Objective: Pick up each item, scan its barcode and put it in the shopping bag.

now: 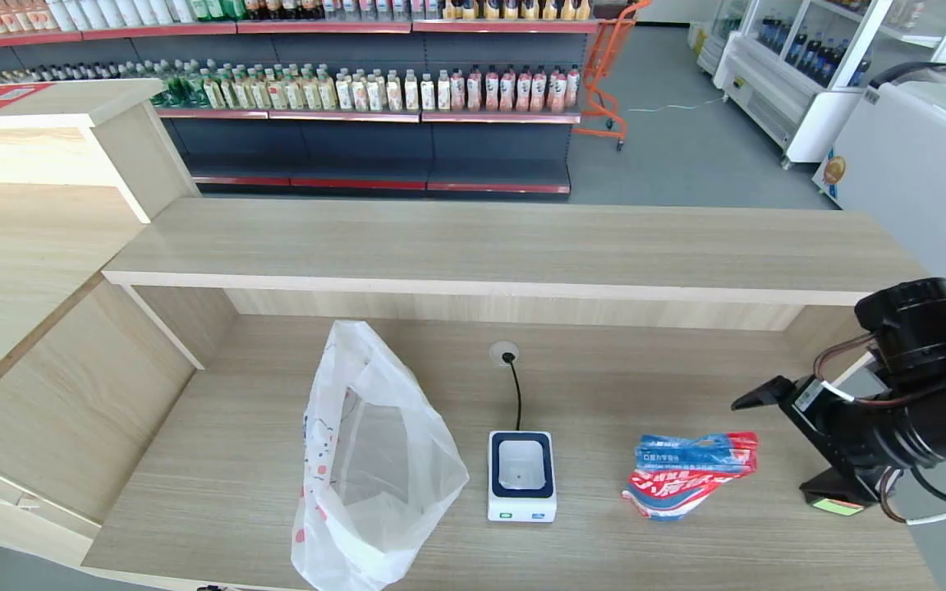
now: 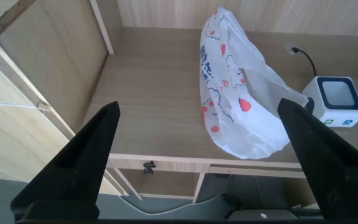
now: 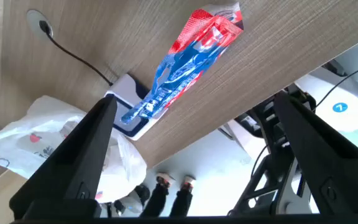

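A pale wood-grain counter [image 1: 235, 460] carries three things in a row: a white shopping bag [image 1: 374, 476] standing open on the left, a scanner [image 1: 521, 476] in the middle with its black cable [image 1: 516, 394] running back to a hole, and a red-and-blue snack packet [image 1: 691, 474] lying on the right

The black right gripper [image 1: 773, 447] hangs at the end of the pale wooden counter [image 1: 604, 558], its fingers [image 1: 760, 396] spread apart. Near the fingertips lies a flat red, blue and white snack packet [image 1: 686, 476]. Beyond it sits a white box scanner with a dark blue frame [image 1: 521, 476]. Farthest from the fingers, a white, dotted plastic shopping bag [image 1: 374, 476] stands open.
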You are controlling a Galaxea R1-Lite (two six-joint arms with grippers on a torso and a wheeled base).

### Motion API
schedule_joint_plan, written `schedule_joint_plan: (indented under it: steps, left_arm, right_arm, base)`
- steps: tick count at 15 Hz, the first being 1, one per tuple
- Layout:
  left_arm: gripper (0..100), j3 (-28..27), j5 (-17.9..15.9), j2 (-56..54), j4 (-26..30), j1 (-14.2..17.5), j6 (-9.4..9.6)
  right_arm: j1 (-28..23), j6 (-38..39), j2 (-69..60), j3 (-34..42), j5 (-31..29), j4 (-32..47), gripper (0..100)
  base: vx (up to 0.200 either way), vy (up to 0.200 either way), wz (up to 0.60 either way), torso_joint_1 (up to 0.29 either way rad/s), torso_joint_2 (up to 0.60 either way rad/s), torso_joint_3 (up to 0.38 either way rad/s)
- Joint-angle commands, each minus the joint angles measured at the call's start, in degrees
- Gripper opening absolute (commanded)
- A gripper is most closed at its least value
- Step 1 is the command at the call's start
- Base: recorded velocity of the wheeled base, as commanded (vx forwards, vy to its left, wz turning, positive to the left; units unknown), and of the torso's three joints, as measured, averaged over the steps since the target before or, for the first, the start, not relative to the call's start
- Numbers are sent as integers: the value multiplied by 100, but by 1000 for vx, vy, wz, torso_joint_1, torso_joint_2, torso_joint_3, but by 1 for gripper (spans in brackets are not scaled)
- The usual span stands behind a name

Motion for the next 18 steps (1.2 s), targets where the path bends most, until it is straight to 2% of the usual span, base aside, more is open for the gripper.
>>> schedule_joint_plan:
  steps: [1, 3, 5, 12, 17, 18]
  left_arm:
    - [100, 1, 1, -2, 2, 0, -1]
    - [100, 1, 1, -2, -6, 0, -1]
    - [100, 1, 1, -2, -6, 0, -1]
    - [100, 1, 1, -2, -6, 0, -1]
    - [100, 1, 1, -2, -6, 0, -1]
    - [100, 1, 1, -2, -6, 0, -1]
  right_arm:
    - [132, 55, 837, -302, -128, -18, 100]
    - [185, 73, 1145, -416, -260, -18, 100]
    - [369, 275, 1531, -627, -392, -247, 100]
    - [932, 284, 2691, -794, -770, -932, 100]
    - [1143, 222, 3008, -996, -1086, -1099, 100]
    - [1204, 196, 3025, -970, -1095, -1275, 0]
  base:
    - [0, 0, 0, 0, 0, 0]
    - [0, 0, 0, 0, 0, 0]
    - [0, 0, 0, 0, 0, 0]
    - [0, 0, 0, 0, 0, 0]
    - [0, 0, 0, 0, 0, 0]
    - [0, 0, 0, 0, 0, 0]
